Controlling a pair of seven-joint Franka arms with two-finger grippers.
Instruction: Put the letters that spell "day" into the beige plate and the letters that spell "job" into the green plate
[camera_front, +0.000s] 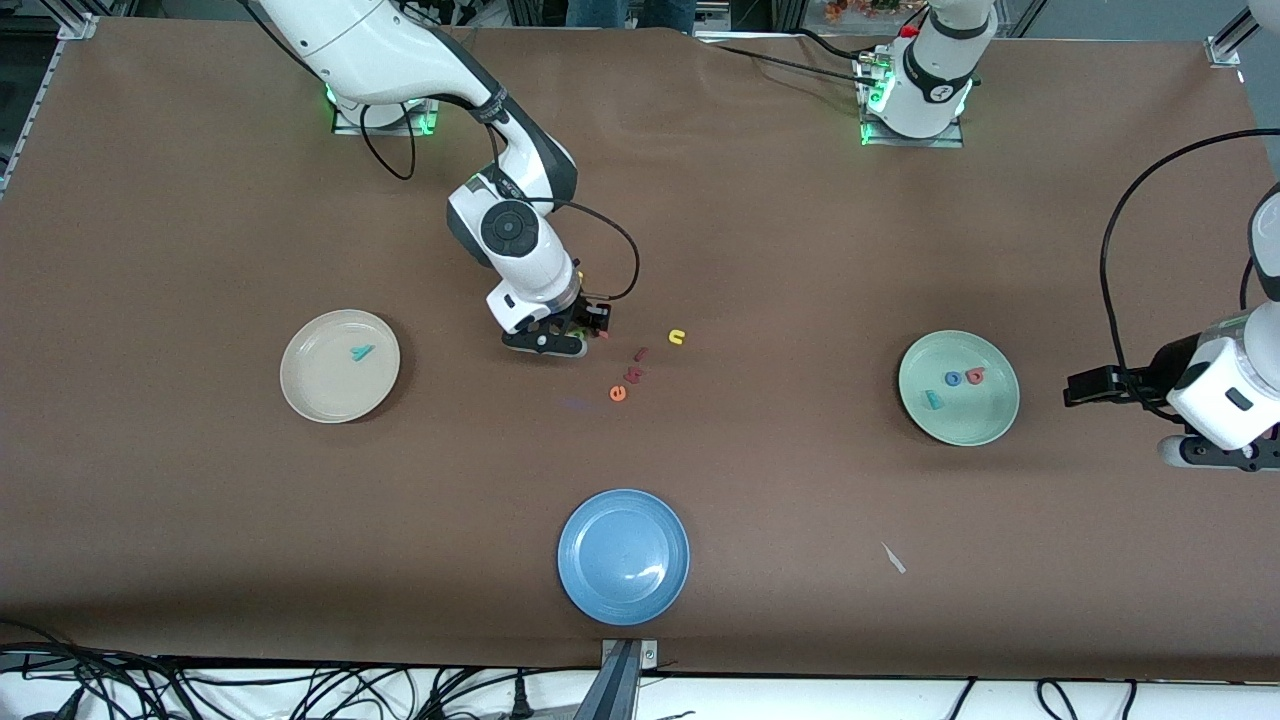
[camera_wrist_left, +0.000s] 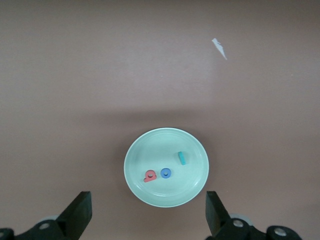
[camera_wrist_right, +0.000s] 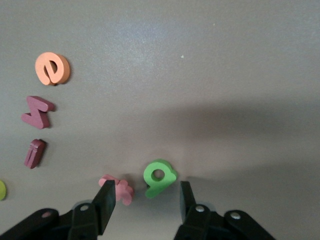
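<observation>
My right gripper (camera_front: 558, 344) (camera_wrist_right: 146, 199) is low over the middle of the table, open, with the green "d" (camera_wrist_right: 159, 177) lying between its fingers and touching neither. A pink letter (camera_wrist_right: 118, 189) lies against one fingertip (camera_wrist_right: 106, 196). The beige plate (camera_front: 315, 385) holds the teal "y" (camera_front: 361, 352). The green plate (camera_front: 975, 420) (camera_wrist_left: 145, 155) holds the blue "o" (camera_front: 953, 378) (camera_wrist_left: 165, 173), the red "b" (camera_front: 975, 376) (camera_wrist_left: 149, 176) and the teal "j" (camera_front: 933, 400) (camera_wrist_left: 183, 158). My left gripper (camera_front: 1210, 455) (camera_wrist_left: 147, 200) waits open, high up beside the green plate.
An orange "e" (camera_front: 618, 393) (camera_wrist_right: 51, 68), two dark red letters (camera_front: 634, 375) (camera_front: 641, 353) and a yellow letter (camera_front: 677, 337) lie beside the right gripper. A blue plate (camera_front: 623, 556) sits near the front edge. A white scrap (camera_front: 893, 558) lies nearer the camera than the green plate.
</observation>
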